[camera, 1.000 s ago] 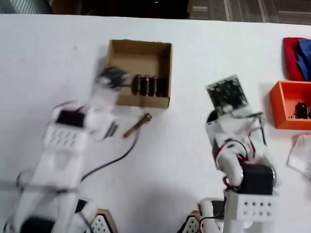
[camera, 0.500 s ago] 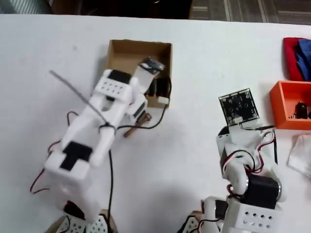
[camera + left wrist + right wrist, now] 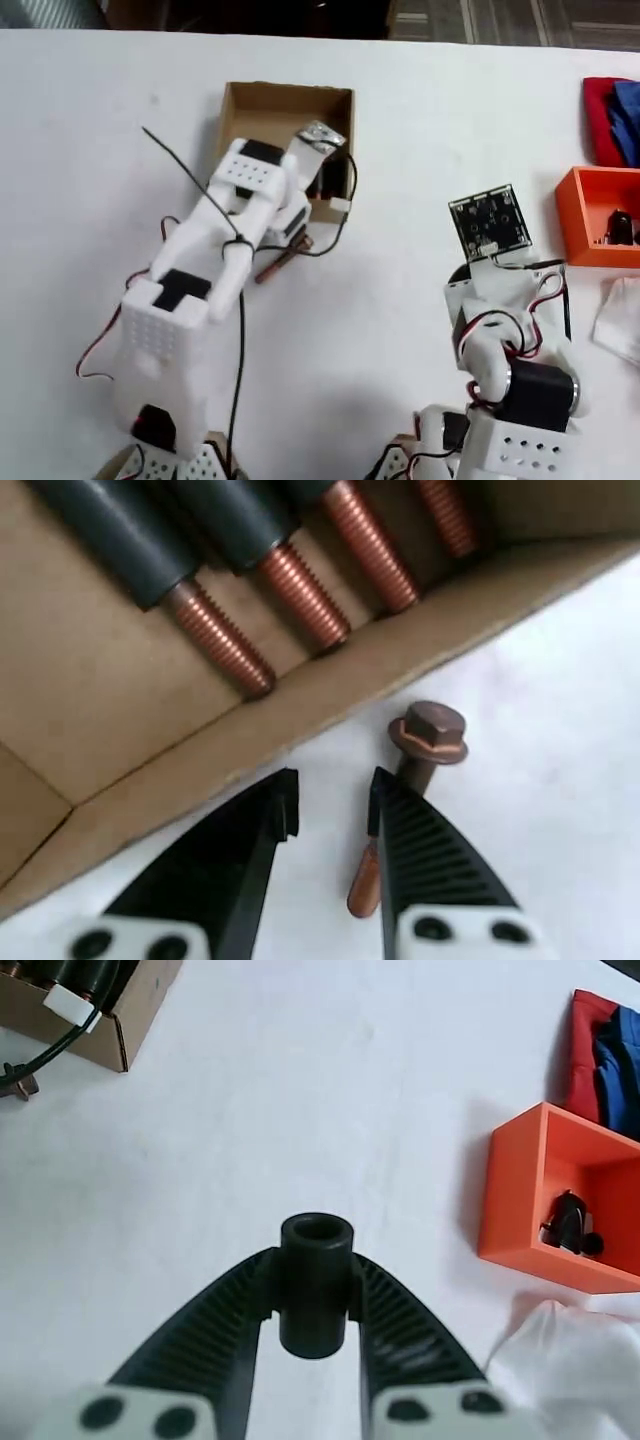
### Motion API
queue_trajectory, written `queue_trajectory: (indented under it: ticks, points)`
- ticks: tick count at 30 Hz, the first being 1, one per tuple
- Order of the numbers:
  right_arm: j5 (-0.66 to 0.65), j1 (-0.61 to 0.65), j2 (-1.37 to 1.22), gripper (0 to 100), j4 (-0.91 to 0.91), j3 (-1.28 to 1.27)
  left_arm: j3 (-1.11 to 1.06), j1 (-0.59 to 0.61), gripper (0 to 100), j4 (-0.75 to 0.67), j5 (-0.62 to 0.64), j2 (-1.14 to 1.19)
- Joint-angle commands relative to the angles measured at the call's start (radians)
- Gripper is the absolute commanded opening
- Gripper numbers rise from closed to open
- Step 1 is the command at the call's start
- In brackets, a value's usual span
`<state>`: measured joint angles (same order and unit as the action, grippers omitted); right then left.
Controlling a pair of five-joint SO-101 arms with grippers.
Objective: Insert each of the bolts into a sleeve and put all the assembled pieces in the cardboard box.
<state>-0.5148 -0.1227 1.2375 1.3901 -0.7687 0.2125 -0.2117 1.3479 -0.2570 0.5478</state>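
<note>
A copper bolt (image 3: 283, 257) lies on the white table just in front of the cardboard box (image 3: 285, 92). In the left wrist view the bolt's hex head (image 3: 428, 732) sits beside one fingertip and its shank runs behind that finger. My left gripper (image 3: 333, 798) is open, low over the table at the box's front wall (image 3: 300, 720). Inside the box lie several assembled pieces (image 3: 300, 580), black sleeves with copper threads sticking out. My right gripper (image 3: 313, 1272) is shut on an upright black sleeve (image 3: 316, 1290), out over bare table to the right.
An orange bin (image 3: 600, 250) (image 3: 520, 1200) holding a black part stands at the right edge. A red and blue cloth (image 3: 612, 120) lies behind it and a white wad (image 3: 622, 315) in front. The left arm's black cable (image 3: 238, 340) trails over the table.
The left arm has swung from the box's left side to over its front wall, above the loose bolt. The right arm drew back slightly a second ago and has held still since.
</note>
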Motion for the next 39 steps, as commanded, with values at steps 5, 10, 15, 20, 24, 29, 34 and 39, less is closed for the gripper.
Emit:
queue_trajectory:
  ticks: [5, 10, 15, 20, 24, 29, 34, 39]
  points:
    - [-0.006, -0.008, 0.008, 2.3, -0.002, 0.008, 0.131, -0.043, 17, 0.175, 0.014, -0.012]
    - [-0.006, -0.008, 0.008, 2.3, 0.001, 0.008, 0.143, -0.112, 18, 0.190, 0.014, -0.008]
    - [-0.008, -0.010, 0.013, 2.3, 0.004, 0.008, 0.111, -0.120, 18, 0.120, 0.015, -0.002]
    - [-0.008, -0.010, 0.015, 2.3, 0.004, 0.008, 0.051, -0.066, 18, 0.021, 0.008, -0.002]
    - [-0.009, -0.008, 0.008, 2.3, -0.002, 0.008, 0.025, -0.055, 18, 0.014, 0.006, -0.002]
    - [-0.005, -0.008, 0.008, 2.3, -0.002, 0.008, 0.008, -0.060, 18, -0.009, 0.005, 0.000]
    - [-0.005, -0.008, 0.010, 2.3, -0.002, 0.008, 0.010, -0.060, 18, -0.032, 0.006, 0.002]
    - [-0.003, -0.008, 0.013, 2.3, -0.002, 0.008, 0.010, -0.057, 18, -0.029, 0.006, 0.008]
